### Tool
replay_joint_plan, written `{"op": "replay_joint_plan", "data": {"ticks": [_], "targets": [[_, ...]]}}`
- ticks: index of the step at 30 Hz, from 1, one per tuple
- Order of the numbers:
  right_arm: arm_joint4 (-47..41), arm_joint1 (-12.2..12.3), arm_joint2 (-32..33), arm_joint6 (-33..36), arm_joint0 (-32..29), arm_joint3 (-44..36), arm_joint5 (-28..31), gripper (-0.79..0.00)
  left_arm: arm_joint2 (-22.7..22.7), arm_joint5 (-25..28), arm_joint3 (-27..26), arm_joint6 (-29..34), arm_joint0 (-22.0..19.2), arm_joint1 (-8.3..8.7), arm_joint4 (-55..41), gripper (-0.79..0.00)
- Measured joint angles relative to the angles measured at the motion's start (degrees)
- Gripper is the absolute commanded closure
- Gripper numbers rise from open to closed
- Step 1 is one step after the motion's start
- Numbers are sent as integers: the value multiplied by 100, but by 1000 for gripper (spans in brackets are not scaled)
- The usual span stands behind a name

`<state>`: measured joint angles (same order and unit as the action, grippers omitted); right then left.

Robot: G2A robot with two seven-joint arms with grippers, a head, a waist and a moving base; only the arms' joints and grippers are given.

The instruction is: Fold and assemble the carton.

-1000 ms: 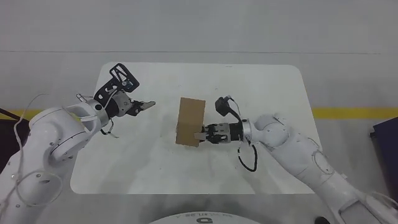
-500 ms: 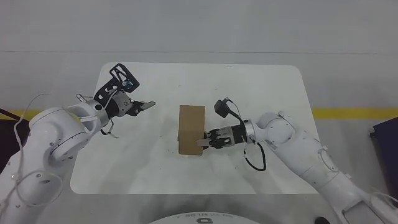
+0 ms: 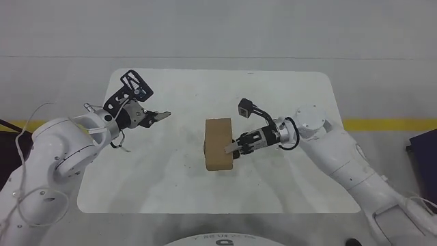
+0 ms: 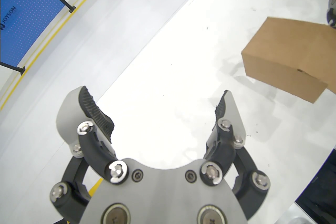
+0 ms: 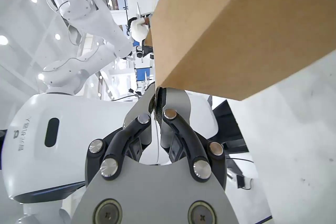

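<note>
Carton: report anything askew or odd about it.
The brown cardboard carton hangs tilted, apparently off the white table, held only by one thin edge pinched between the fingers of the right gripper. No tears or crushing visible.

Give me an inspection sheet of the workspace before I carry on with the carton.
Surface: white table, a few small dark specks.
Job's things: one brown carton mid-table, apparently lifted slightly.
Clutter: nothing seen.
Grippers: right gripper shut on a carton edge; left gripper open, holding nothing, apart from the carton.
Cables: black cable at the right wrist, thin wires at the left arm; neither touches the carton.
Surroundings: grey floor, yellow floor line, blue panel.
</note>
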<state>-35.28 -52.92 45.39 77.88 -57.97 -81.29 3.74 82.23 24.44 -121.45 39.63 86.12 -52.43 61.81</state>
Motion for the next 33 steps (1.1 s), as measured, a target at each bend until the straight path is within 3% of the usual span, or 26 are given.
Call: {"op": "replay_joint_plan", "data": {"ticks": [13,18,24,33], "targets": [[-178,-27,-17,-36,-68,46,-61,0,0,0,0,0,0,0,0,-785],[-1226,-128,-7,337,161,358,-1081,0,0,0,0,0,0,0,0,-785],[-1557,-310,-517,432,574,961,-2682,0,0,0,0,0,0,0,0,-785],[-2427,-507,-1574,22,941,1575,-2991,0,0,0,0,0,0,0,0,-785]]}}
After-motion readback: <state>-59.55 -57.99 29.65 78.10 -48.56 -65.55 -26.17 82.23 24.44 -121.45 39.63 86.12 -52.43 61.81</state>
